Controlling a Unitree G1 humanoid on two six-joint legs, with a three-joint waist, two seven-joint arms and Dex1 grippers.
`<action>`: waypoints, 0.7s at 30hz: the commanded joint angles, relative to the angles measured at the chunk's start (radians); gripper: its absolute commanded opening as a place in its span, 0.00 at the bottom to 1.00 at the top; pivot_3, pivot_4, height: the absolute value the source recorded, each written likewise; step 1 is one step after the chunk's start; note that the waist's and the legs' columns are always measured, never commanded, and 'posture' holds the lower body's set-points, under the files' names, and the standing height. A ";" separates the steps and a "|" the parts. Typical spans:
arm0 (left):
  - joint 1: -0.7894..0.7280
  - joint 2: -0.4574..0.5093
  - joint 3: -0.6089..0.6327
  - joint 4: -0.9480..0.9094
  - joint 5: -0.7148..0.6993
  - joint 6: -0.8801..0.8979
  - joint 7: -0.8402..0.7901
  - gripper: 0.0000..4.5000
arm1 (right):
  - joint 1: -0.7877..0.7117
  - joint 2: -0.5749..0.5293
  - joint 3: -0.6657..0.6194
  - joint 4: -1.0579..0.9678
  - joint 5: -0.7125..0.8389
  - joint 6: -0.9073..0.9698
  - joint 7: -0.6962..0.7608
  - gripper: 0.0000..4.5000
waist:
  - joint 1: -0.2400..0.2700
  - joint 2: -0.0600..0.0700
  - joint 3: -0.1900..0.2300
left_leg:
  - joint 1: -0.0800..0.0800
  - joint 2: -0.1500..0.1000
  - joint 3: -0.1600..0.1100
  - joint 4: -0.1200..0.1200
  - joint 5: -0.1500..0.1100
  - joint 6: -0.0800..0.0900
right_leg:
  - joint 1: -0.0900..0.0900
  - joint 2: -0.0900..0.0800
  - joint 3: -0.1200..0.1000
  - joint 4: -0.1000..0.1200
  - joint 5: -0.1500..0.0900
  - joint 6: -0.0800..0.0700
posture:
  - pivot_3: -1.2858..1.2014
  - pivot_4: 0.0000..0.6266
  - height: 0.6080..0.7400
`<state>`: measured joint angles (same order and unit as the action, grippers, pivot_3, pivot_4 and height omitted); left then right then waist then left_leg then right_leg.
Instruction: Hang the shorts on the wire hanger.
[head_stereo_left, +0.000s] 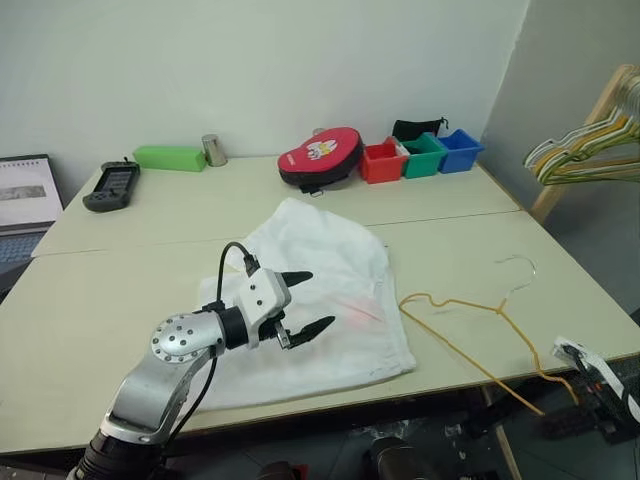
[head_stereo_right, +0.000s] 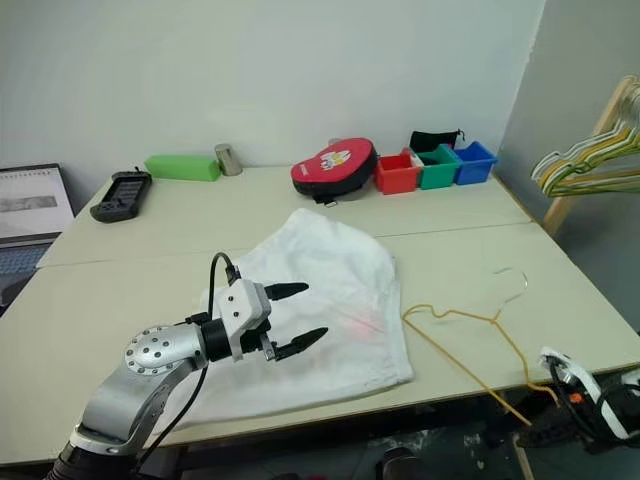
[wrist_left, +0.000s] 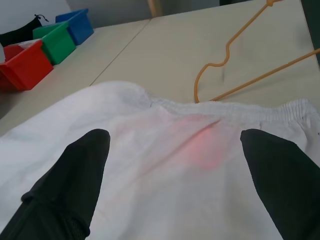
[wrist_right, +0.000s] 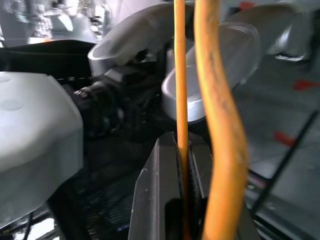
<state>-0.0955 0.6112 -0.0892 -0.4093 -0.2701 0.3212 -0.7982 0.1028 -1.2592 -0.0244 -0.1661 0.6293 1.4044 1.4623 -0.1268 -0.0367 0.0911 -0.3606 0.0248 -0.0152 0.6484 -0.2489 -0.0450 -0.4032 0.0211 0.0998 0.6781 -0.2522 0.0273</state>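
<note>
Our left gripper (head_stereo_left: 303, 300) hovers with its fingers spread wide and empty above the near part of the shorts (head_stereo_left: 320, 290), which lie flat on the table (head_stereo_left: 130, 290) directly beneath and ahead of it. The waistband runs along the edge facing our right side. Just beyond that edge lies the wire hanger (head_stereo_left: 470, 320), its hook pointing away from us and its long bar slanting off the table's near edge toward our right gripper (wrist_right: 182, 200), pressed shut on the wire. We judge the left nearer the shorts. Farther back, the red bin (head_stereo_left: 382, 160), green bin (head_stereo_left: 424, 155) and blue bin (head_stereo_left: 460, 150); contents unclear.
</note>
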 joint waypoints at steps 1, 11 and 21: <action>-0.003 0.006 0.016 -0.031 -0.005 -0.013 0.000 0.99 | 0.016 -0.005 -0.078 -0.110 0.116 0.030 -0.002 0.00 | -0.001 -0.001 0.001 | 0.000 0.000 0.000 0.000 0.000 0.000 | 0.000 0.000 0.000 0.000 0.000 0.000 | 0.50 0.09 1.00; -0.023 0.005 0.007 -0.002 0.000 -0.014 -0.008 0.99 | -0.042 0.077 -0.120 -0.139 0.256 0.079 -0.101 0.00 | 0.007 -0.003 0.002 | -0.003 0.000 -0.001 -0.002 -0.001 -0.001 | 0.000 0.000 -0.001 -0.008 0.000 0.000 | 0.50 0.10 1.00; -0.032 0.012 -0.011 0.002 0.028 -0.036 -0.013 0.99 | -0.117 0.173 -0.022 -0.087 0.382 0.210 -0.230 0.00 | 0.022 -0.003 0.002 | -0.006 0.001 -0.001 -0.003 -0.003 -0.002 | 0.000 0.000 -0.001 -0.014 0.000 0.001 | 0.50 0.09 1.00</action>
<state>-0.1090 0.6138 -0.1041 -0.3934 -0.2487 0.3085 -0.8072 0.0079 -1.0756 -0.0519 -0.2640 0.9364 1.5910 1.2397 -0.1050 -0.0393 0.0932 -0.3670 0.0258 -0.0156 0.6450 -0.2520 -0.0465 -0.4031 0.0214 0.0991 0.6638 -0.2517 0.0281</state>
